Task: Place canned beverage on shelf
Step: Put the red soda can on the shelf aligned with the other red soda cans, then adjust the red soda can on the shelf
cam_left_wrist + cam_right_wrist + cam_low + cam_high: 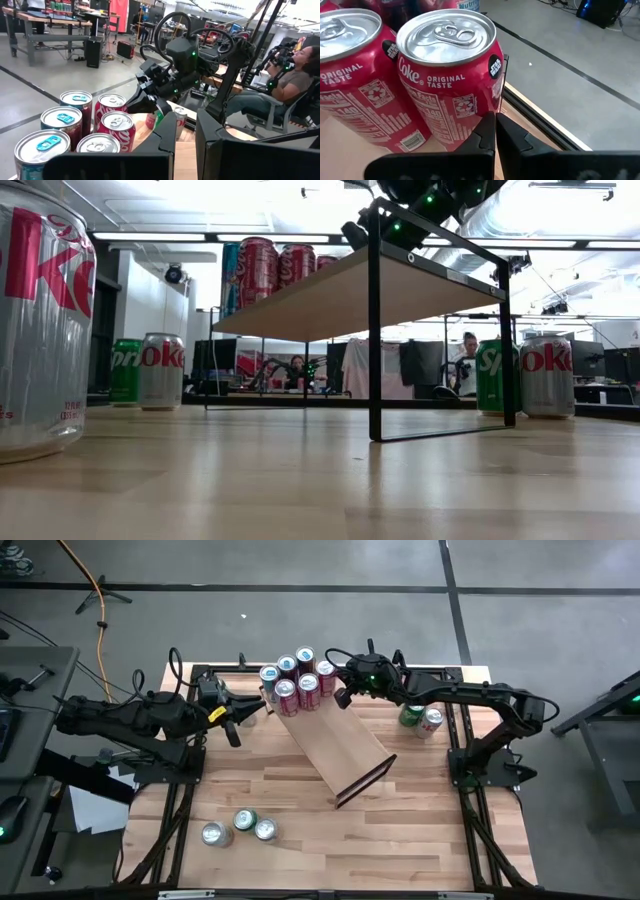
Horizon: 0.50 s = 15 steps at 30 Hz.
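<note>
Cans in the foreground of the low view frame the scene: a large silver can with red lettering [40, 320] looms closest at the left edge on the striped butcher-block table [330, 850]; seen from above, three cans stand grouped near the table's front left [238, 828].

Mid-table stands the shelf [335, 745], a long pale-wood plank on a thin black metal frame, set diagonally across the table. Its near end is bare; in the low view the black frame legs [375, 330] carry the plank well above the tabletop.

At the shelf's far end stands a tight cluster of six cans [297, 680], mostly red with silver tops, three with blue pull tabs. The outermost is a red cola can marked "Original Taste" [450, 75], upright beside another just like it near the plank's edge.

Right end effector [342, 696] sits just beside that red can, its fingers shut together with nothing between them. Left end effector [236, 730] hovers off the shelf's left side near the cluster, likewise closed and empty.

Farther right, a green can and a silver one [421, 718] stand on the table under the right arm. Beyond the table, a seated person [292, 80] shows in the room.
</note>
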Available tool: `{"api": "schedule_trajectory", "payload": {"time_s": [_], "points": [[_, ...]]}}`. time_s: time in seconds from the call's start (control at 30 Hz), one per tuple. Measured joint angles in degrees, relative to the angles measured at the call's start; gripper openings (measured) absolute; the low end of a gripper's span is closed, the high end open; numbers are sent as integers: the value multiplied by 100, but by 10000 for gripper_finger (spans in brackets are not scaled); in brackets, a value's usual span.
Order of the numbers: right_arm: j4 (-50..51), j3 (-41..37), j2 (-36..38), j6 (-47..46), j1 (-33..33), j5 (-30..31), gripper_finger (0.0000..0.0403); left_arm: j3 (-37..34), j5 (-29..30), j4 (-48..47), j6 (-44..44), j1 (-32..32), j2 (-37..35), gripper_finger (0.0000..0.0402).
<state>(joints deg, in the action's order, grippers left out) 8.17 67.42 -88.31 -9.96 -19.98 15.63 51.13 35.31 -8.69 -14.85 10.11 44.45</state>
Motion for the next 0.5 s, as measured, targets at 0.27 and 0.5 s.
{"api": "schedule_trajectory", "payload": {"time_s": [0.27,0.5], "points": [[1008,0,626,172,-16,-492,0,4,-4,-1,195,2,-209,0],[771,0,556,-688,540,-1917,0,4,157,7,322,-1,-401,0]]}}
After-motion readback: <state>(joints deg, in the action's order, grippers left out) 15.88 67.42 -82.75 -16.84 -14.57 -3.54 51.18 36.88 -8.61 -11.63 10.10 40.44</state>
